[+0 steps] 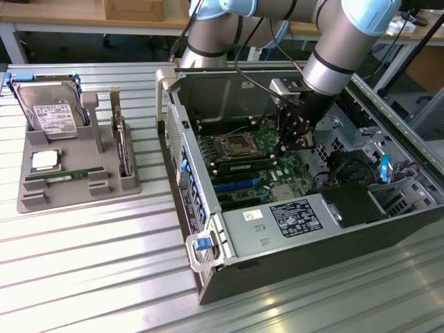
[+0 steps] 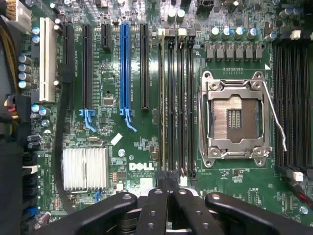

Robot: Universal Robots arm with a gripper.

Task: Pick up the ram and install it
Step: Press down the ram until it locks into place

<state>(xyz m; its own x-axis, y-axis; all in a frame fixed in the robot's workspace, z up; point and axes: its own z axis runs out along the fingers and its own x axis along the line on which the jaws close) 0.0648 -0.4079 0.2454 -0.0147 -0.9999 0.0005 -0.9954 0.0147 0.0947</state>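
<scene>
The gripper (image 2: 168,196) hung closed over the motherboard (image 2: 142,152), beside the seated ram (image 2: 163,98)

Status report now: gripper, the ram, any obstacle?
Gripper shut, inside the computer case, over the motherboard. One ram lies in the grey holder outside the case. Nothing visibly in the way.

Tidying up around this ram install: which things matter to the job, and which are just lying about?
Job: ram in the grey tray, memory slots, tool by them.
Lying about: hard drive, processor chip, empty processor socket.
</scene>
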